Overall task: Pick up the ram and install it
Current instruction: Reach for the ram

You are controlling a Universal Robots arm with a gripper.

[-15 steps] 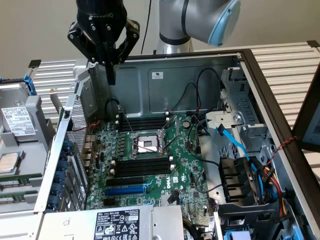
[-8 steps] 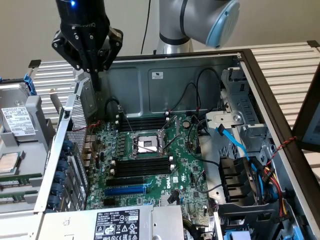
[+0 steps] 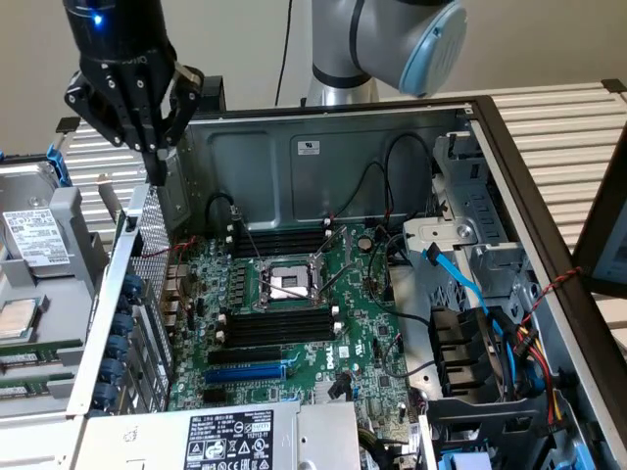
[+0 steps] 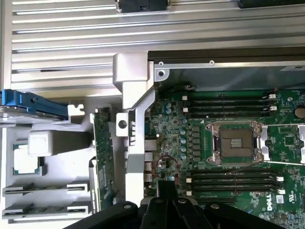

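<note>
- A ribbed metal table (image 3: 573, 122) under a plain beige wall carries an opened desktop case (image 3: 294, 171). The case's grey sheet-steel walls are bare and its side panel is off.
- A grey tubular robot arm (image 3: 382, 39) with a rounded pale-blue cap leans in behind the case (the exterior view takes in this elbow).
- A green motherboard (image 3: 367, 323) lies flat inside the case. Long black memory slots (image 3: 279, 328) with white end clips flank a square, metal-framed processor socket (image 3: 279, 284). A long blue expansion slot (image 3: 245, 372) runs below them.
- A moulded grey tray (image 4: 52, 171) sits beside the case on the exterior view's left, near a hard drive (image 3: 34, 235) with a white label.
- The black, angular gripper (image 3: 157, 168) hangs above the case's rear wall. Its fingers are pressed together with nothing between them.
- The ram (image 4: 101, 164) is a narrow green stick with a pale sticker. It stands on edge in one of the tray's slots, apart from the gripper (the wrist view looks down on it).
</note>
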